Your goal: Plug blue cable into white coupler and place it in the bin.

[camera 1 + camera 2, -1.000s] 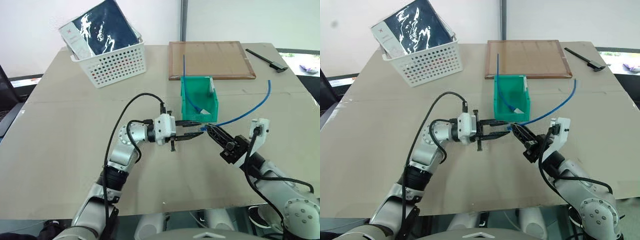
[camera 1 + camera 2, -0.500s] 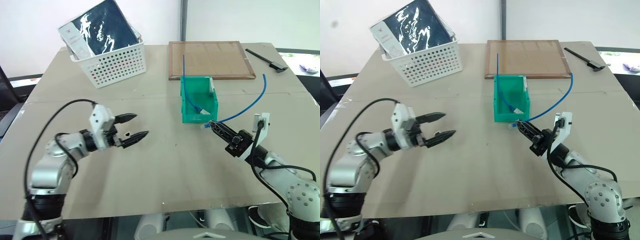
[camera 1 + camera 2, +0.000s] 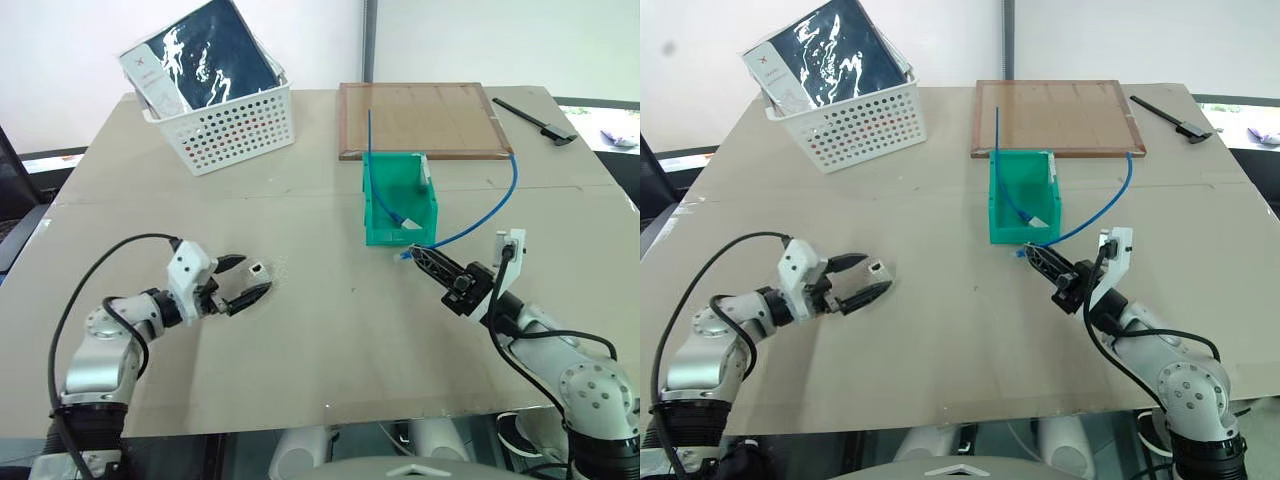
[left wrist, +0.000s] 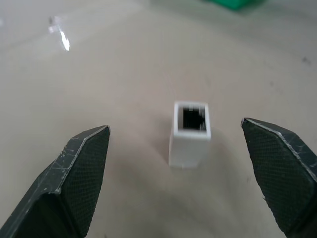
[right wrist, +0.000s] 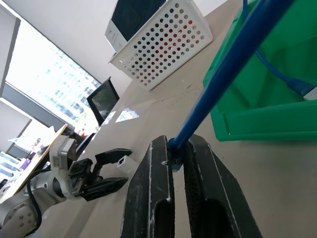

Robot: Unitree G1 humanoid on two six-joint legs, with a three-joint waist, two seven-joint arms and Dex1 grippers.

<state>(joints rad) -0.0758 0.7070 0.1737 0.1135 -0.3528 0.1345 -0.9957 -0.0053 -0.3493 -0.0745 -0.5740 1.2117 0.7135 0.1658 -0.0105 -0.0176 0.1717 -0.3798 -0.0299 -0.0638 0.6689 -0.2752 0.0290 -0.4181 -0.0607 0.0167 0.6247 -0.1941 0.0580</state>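
The white coupler (image 4: 190,131) lies on the table at the left, its dark socket facing up toward the camera. My left gripper (image 3: 250,278) is open and low over the table, one finger on each side of the coupler (image 3: 259,268) without touching it. My right gripper (image 3: 420,254) is shut on the blue cable (image 3: 490,215) just behind its plug, right in front of the green bin (image 3: 385,235). The cable (image 5: 223,64) arcs up and away to the right. Another blue cable stands inside the bin.
A white perforated basket (image 3: 225,120) with a dark package stands at the back left. A wooden board (image 3: 420,118) lies behind the bin, and a black tool (image 3: 545,120) lies at the back right corner.
My left gripper has swung left from beside the right gripper, opened and sunk to the table around the coupler. The right gripper has stayed put, still holding the cable.
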